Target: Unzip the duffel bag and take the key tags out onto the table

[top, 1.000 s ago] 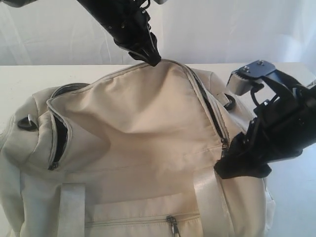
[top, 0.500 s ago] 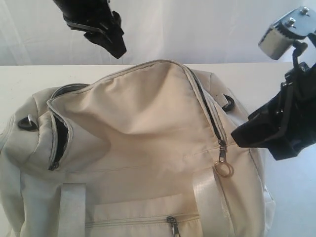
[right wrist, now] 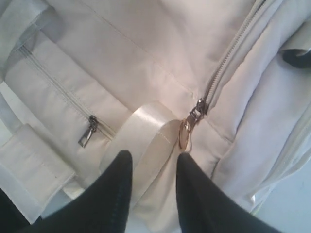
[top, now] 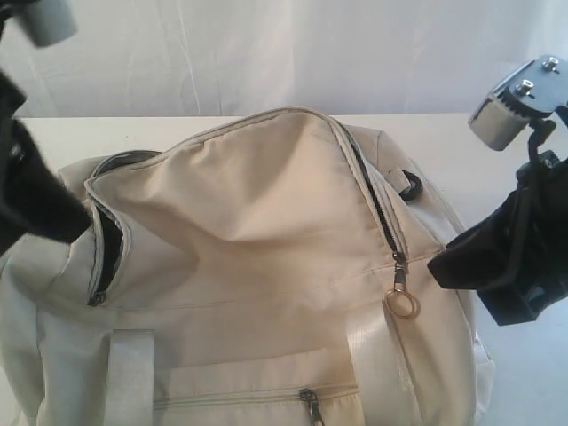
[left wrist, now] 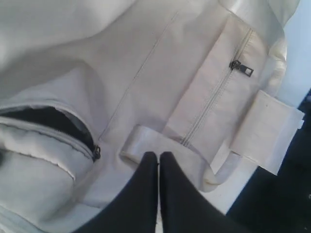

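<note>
Left claw (left wrist: 159,156) moved from above the duffel bag (top: 53,302) to its left end, seen closed tight and empty; right claw (right wrist: 153,158) held parted, empty, beside the ring pull (top: 402,304); bag laid on tabletop (top: 133,133), main zip (top: 377,204) judged undone, key tags unseen; flap (top: 248,204) to be lifted next

The left claw (left wrist: 158,157), tips together, hangs above the duffel bag (left wrist: 121,63).

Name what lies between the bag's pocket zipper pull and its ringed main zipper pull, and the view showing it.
The duffel bag has a pale webbing strap crossing between the pocket zipper pull and the ringed pull, clearest in the right wrist view.
</note>
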Tool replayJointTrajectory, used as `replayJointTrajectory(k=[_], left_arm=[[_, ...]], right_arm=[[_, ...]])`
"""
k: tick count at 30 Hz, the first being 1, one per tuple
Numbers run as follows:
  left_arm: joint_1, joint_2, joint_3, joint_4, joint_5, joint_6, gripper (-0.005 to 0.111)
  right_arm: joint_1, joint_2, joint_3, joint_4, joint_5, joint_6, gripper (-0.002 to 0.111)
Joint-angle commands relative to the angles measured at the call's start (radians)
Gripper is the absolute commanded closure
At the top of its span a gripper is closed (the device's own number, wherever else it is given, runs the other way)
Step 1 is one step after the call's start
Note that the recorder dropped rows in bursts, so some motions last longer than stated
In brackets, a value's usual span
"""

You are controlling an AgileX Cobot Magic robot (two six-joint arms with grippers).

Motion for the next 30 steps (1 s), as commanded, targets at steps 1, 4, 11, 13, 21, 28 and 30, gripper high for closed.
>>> replayJointTrajectory(k=[1,4,11,13,21,28,30], left_arm=[[0.002,-0.186,0.243,-0.001,-0.187,-0.008,0.107],[0.002,-0.258,0.359,0.01,-0.257,0.002,0.107],[0.002,-0.29,0.522,0.063,-0.371,0.003,0.107],[0.002,-0.288,0.54,0.074,-0.406,-0.001,0.107],[0.002,-0.288,0.504,0.067,-0.41,-0.004,0.107],[0.002,-0.288,0.512,-0.043,-0.359,-0.004,0.107],[0.002,-0.288,0.512,-0.05,-0.357,-0.004,0.107]], right_arm=[[0.0,-0.007,0.004,0.044,-0.024,0.006,0.093],[0.0,-0.007,0.004,0.048,-0.024,-0.02,0.108],[0.0,-0.007,0.004,0.086,-0.161,-0.005,0.108],[0.0,-0.007,0.004,0.106,-0.204,0.032,0.108],[0.0,0.162,-0.22,0.07,-0.197,0.08,0.108],[0.053,0.638,-0.765,0.064,-0.024,0.074,0.108],[0.108,0.752,-0.889,-0.002,0.016,0.074,0.108]])
